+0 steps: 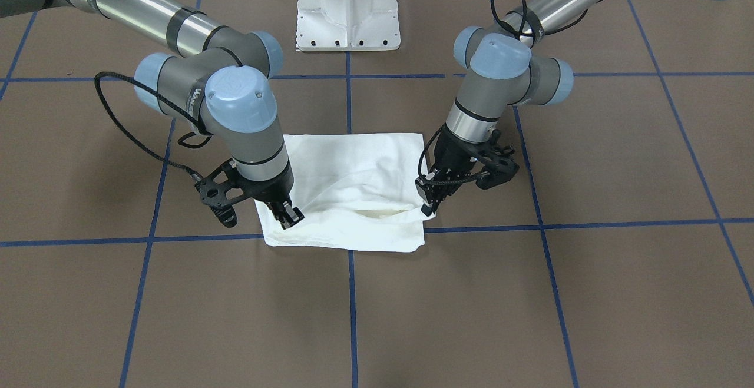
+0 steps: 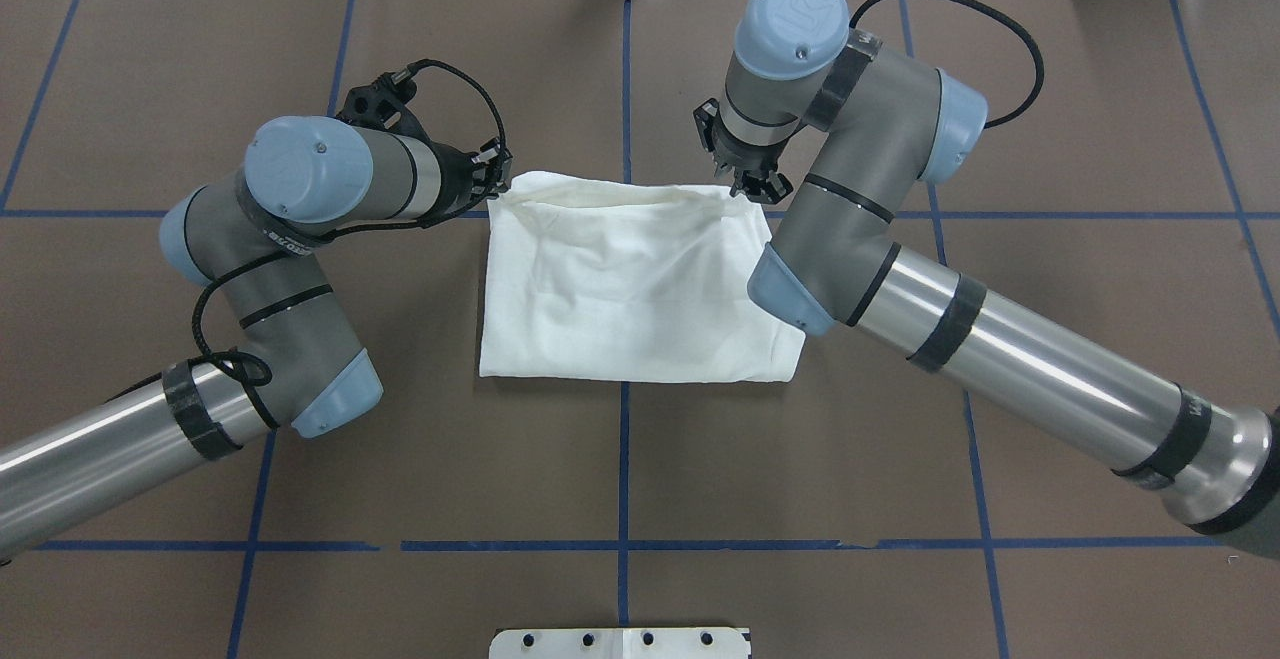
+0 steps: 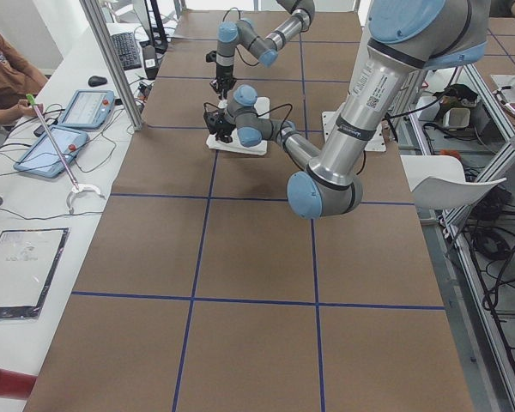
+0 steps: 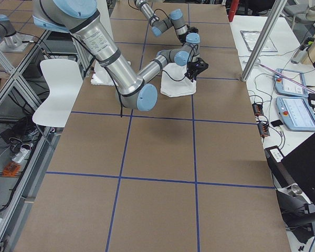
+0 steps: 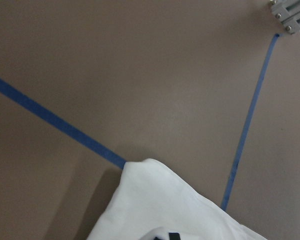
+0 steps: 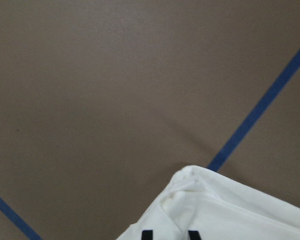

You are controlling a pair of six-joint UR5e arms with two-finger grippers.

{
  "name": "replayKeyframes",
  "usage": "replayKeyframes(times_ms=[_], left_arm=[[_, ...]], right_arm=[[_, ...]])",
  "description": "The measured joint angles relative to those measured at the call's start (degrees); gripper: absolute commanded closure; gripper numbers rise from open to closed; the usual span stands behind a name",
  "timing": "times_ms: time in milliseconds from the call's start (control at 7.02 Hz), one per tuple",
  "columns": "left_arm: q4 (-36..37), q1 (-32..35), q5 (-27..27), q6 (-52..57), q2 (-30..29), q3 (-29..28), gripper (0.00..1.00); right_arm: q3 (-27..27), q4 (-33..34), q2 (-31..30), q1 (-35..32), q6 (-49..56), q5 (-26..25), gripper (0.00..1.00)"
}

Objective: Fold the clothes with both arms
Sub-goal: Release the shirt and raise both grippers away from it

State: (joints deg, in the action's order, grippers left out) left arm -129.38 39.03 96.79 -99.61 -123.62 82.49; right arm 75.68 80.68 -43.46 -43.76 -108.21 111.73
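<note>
The white shirt [image 1: 353,164] lies folded into a rectangle on the brown table, plain side up, with no print showing. My left gripper [image 1: 429,206] is shut on the far-edge corner on my left, also seen from overhead [image 2: 497,176]. My right gripper [image 1: 290,215] is shut on the other far-edge corner, seen from overhead [image 2: 752,184]. The top layer is lifted slightly and stretched between them, so a pocket opens along that edge. The shirt corner shows in the left wrist view [image 5: 160,205] and in the right wrist view [image 6: 225,210], with black fingertips at the bottom edge of each.
The white pedestal base [image 1: 349,8] stands behind the shirt on the robot's side. Blue tape lines [image 1: 350,305] cross the brown table cover. The operators' bench with tablets [image 3: 60,129] runs along the far side. A white chair [image 4: 55,89] stands beside the table.
</note>
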Motion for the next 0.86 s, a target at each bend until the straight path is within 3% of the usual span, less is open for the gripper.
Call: replayKeyframes(times_ms=[428,855], left_arm=[[-1.8,3.4,1.0,2.9,-0.7,-2.9,0.00],[-1.8,7.3,8.4,16.4,3.1,0.3,0.00]], right_arm=[[-4.0,-2.1,-2.6,-8.8,16.5,7.6,0.00],[2.3,-2.2,-11.0,-13.0,26.2,9.8,0.00]])
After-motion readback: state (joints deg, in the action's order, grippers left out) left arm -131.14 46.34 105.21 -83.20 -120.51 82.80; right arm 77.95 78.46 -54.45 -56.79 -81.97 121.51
